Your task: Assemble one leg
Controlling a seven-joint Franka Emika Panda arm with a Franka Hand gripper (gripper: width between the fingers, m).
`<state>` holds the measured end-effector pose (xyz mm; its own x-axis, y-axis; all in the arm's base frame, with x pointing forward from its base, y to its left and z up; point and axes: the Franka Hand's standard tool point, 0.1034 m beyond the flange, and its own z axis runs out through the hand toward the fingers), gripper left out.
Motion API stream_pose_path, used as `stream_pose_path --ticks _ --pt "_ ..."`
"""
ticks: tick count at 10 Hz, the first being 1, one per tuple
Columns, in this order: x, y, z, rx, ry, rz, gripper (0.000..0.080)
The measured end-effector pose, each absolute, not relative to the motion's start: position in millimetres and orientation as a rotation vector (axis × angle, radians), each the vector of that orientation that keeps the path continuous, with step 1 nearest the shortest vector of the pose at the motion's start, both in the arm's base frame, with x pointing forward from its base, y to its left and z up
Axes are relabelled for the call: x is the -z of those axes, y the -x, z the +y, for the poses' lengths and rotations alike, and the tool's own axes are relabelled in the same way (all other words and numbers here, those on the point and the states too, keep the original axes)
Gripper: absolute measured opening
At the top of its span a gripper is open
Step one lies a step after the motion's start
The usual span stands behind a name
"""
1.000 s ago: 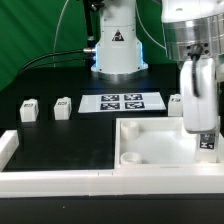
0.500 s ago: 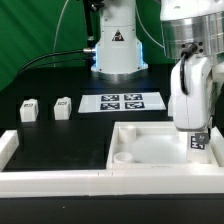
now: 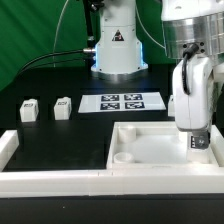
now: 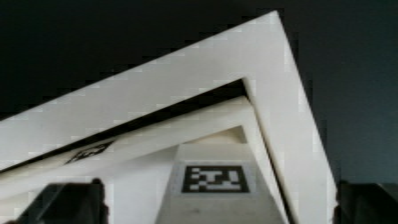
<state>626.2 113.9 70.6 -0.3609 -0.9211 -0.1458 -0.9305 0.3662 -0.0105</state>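
My gripper (image 3: 196,138) is at the exterior view's right, open over a leg (image 3: 196,144), a small white block with a black-and-white tag facing the camera. The leg stands upright on the inside of the large white tray-like piece (image 3: 150,127), near its right corner. In the wrist view the leg (image 4: 217,180) sits between my dark fingers (image 4: 71,202), inside the tray piece's corner walls (image 4: 267,80). Two more legs (image 3: 28,109) (image 3: 63,107) stand on the black table at the left.
The marker board (image 3: 122,101) lies flat behind the tray piece. The robot base (image 3: 117,45) stands at the back. A white rail (image 3: 50,180) runs along the table's front, with a raised end (image 3: 8,148) at the left.
My gripper has opened and let go of the leg on the tray piece's inside. The other legs have not moved.
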Motion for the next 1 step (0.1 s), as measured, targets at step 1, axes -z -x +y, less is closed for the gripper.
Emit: stream_pose_path --ticks 1 --pt "-70.6 -626.2 113.9 -0.111 1.699 2.488 0.0648"
